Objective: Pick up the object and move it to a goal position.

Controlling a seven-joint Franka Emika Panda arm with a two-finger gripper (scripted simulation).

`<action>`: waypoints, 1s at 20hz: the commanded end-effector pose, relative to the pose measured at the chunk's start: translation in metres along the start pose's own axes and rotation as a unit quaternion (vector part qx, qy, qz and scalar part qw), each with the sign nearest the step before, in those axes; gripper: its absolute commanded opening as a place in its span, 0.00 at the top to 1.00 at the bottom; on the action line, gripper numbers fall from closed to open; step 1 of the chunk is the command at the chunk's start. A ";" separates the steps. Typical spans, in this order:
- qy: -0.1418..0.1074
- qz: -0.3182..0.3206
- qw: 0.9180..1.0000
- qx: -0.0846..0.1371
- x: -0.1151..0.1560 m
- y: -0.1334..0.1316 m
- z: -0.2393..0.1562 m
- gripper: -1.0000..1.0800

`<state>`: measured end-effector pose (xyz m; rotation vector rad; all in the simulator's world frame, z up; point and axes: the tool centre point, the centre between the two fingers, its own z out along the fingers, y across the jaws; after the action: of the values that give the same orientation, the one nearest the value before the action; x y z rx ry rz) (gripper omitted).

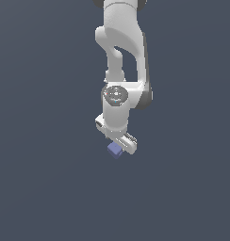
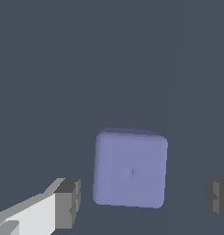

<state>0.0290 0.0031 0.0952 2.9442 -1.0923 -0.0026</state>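
Plain dark slate-grey ground (image 1: 46, 188).

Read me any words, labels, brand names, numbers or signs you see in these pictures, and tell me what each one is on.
There is no readable text in either view.
The blue cube has plain faces; the faint dark speck at the middle of one face is not a character.
The white arm and the gripper carry no legible label or number.
The round joint cap shows small marks, too blurred to read.

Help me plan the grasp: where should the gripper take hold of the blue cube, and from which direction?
Grip the cube across its two opposite flat side faces, coming straight down from above. The open gripper already straddles it with a gap on each side, and the plain faces suit parallel fingers.
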 end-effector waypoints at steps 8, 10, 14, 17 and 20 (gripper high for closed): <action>0.001 0.032 0.999 0.001 0.000 -0.004 0.006 0.04; 0.000 0.030 1.000 0.001 0.000 -0.004 0.006 0.04; 0.000 0.030 1.000 0.001 0.000 -0.004 0.016 0.04; 0.000 0.031 1.000 0.001 0.000 -0.003 0.031 0.04; 0.000 0.032 0.999 0.001 -0.001 -0.003 0.046 0.04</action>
<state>0.0307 0.0059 0.0564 2.9093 -1.1853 -0.0004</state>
